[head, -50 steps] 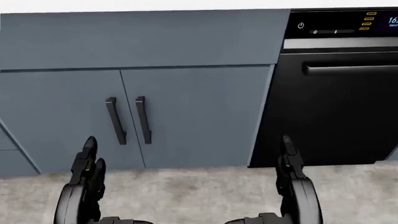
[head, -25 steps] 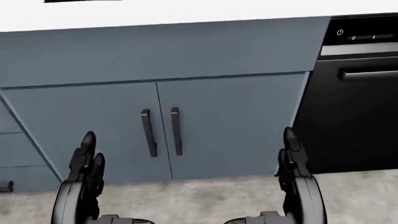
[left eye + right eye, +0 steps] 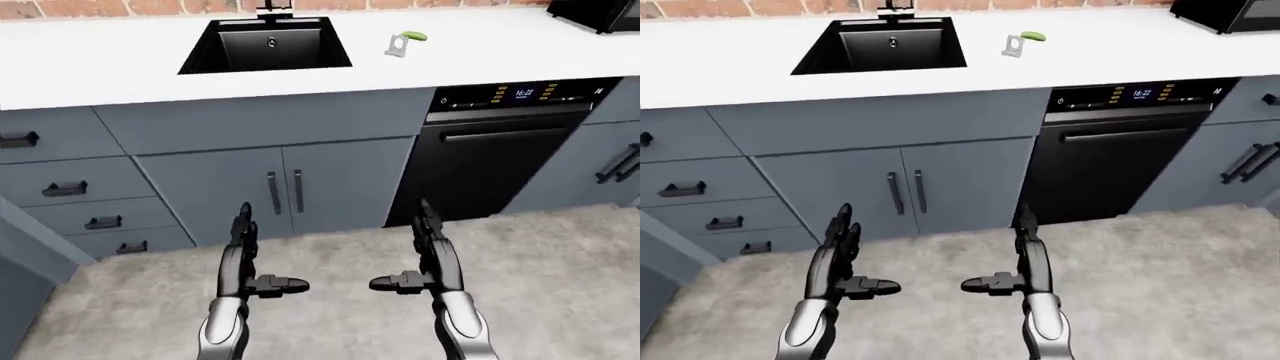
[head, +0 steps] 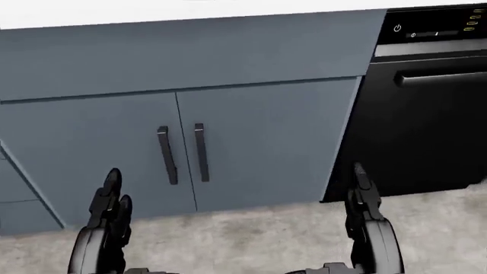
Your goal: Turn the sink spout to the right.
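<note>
Both empty, left hand [image 3: 245,259] fingers spread, right hand [image 3: 432,259] likewise, black sink [image 3: 268,45] well apart.

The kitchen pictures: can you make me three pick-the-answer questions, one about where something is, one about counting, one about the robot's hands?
1. Where is the dishwasher in the left-eye view?
A. right of the sink cabinet doors
B. left of the drawers
C. on the counter

2. How many drawer handles show at left in that view?
A. one
B. four
C. seven

3. The left hand and right hand are:
A. holding the spout
B. open, holding nothing
C. gripping a handle

Answers: A, it stands beside the doors; B, four dark pulls; B, fingers spread over the floor.
</note>
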Controlling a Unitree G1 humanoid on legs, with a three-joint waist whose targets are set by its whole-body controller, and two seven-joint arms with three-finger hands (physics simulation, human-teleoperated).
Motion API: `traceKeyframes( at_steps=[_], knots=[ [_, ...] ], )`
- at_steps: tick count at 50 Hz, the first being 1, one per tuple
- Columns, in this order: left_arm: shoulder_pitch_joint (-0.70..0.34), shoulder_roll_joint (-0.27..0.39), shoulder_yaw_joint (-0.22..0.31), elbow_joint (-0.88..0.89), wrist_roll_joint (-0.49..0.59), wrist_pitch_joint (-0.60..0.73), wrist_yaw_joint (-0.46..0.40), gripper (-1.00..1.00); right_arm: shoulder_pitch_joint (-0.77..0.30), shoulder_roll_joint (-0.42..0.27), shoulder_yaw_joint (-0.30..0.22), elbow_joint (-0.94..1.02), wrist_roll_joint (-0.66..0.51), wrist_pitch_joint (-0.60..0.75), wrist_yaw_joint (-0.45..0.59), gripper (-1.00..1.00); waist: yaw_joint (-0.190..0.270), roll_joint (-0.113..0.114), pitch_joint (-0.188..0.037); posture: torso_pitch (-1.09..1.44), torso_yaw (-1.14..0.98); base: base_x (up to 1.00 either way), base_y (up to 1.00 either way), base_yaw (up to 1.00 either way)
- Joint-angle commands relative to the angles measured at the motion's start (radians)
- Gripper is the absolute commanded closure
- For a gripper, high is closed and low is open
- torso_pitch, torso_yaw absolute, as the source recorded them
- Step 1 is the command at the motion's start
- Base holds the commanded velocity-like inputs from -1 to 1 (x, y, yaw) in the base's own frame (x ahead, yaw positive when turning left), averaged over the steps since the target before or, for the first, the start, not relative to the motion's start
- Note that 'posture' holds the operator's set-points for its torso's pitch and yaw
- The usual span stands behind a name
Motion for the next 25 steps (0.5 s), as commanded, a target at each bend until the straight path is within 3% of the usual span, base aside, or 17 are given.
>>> traceKeyframes(
  at_steps=[1, 6, 13, 14, 15, 16, 17, 19, 22, 23, 25],
  knots=[
    [-0.02, 0.007, 0.013, -0.055, -0.003, -0.032, 0.0, -1.0, -0.022, 0.002, 0.009, -0.046, 0.002, -0.036, 0.001, -1.0, 0.001, -0.001, -0.02, 0.0, 0.0, 0.0, 0.0, 0.0],
    [-0.012, 0.006, 0.012, -0.068, -0.003, -0.028, -0.002, -1.0, -0.012, 0.002, 0.012, -0.06, 0.0, -0.039, 0.003, -1.0, -0.01, 0.015, -0.033, 0.0, 0.0, 0.0, 0.0, 0.0],
    [-0.019, 0.005, 0.01, -0.054, 0.0, -0.033, 0.0, -1.0, -0.014, 0.001, 0.012, -0.056, -0.005, -0.042, 0.004, -1.0, -0.012, 0.015, -0.043, 0.0, 0.0, 0.0, 0.0, 0.0],
    [-0.017, 0.005, 0.009, -0.055, 0.002, -0.034, 0.001, -1.0, -0.013, 0.001, 0.012, -0.059, -0.004, -0.041, 0.005, -1.0, -0.013, 0.016, -0.057, 0.0, 0.0, 0.0, 0.24, 0.0],
    [-0.015, 0.004, 0.007, -0.056, 0.003, -0.036, 0.001, -1.0, -0.012, 0.001, 0.012, -0.057, -0.006, -0.043, 0.004, -1.0, -0.018, 0.009, -0.036, 0.0, 0.0, 0.0, 0.43, 0.0],
    [-0.013, 0.004, 0.005, -0.057, 0.005, -0.036, 0.001, -1.0, -0.011, 0.002, 0.014, -0.061, -0.008, -0.041, 0.004, -1.0, -0.02, -0.017, -0.029, 0.0, 0.0, 0.0, 0.7, 0.0],
    [-0.014, 0.004, 0.005, -0.057, 0.004, -0.036, 0.001, -1.0, -0.01, 0.002, 0.014, -0.065, -0.007, -0.039, 0.005, -1.0, -0.022, -0.04, -0.028, 0.0, 0.0, 0.0, 0.71, 0.0],
    [-0.02, 0.004, 0.005, -0.045, 0.006, -0.04, 0.002, -1.0, -0.011, 0.002, 0.011, -0.063, -0.005, -0.041, 0.005, -1.0, -0.025, -0.05, -0.03, 0.0, 0.0, 0.0, 0.68, 0.0],
    [-0.017, 0.004, 0.004, -0.049, 0.006, -0.039, 0.003, -1.0, -0.01, 0.003, 0.012, -0.067, -0.004, -0.038, 0.007, -1.0, -0.026, -0.034, -0.015, 0.0, 0.0, 0.0, 0.56, 0.0],
    [-0.017, 0.004, 0.004, -0.05, 0.007, -0.039, 0.002, -1.0, -0.009, 0.003, 0.012, -0.072, -0.003, -0.035, 0.007, -1.0, -0.032, -0.018, -0.011, 0.0, 0.0, 0.0, 0.0, 0.0],
    [-0.019, 0.003, 0.004, -0.045, 0.007, -0.041, 0.002, -1.0, -0.01, 0.003, 0.01, -0.073, 0.0, -0.035, 0.008, -1.0, -0.045, 0.04, -0.006, 0.0, 0.0, 0.0, 0.0, 0.0]
  ],
)
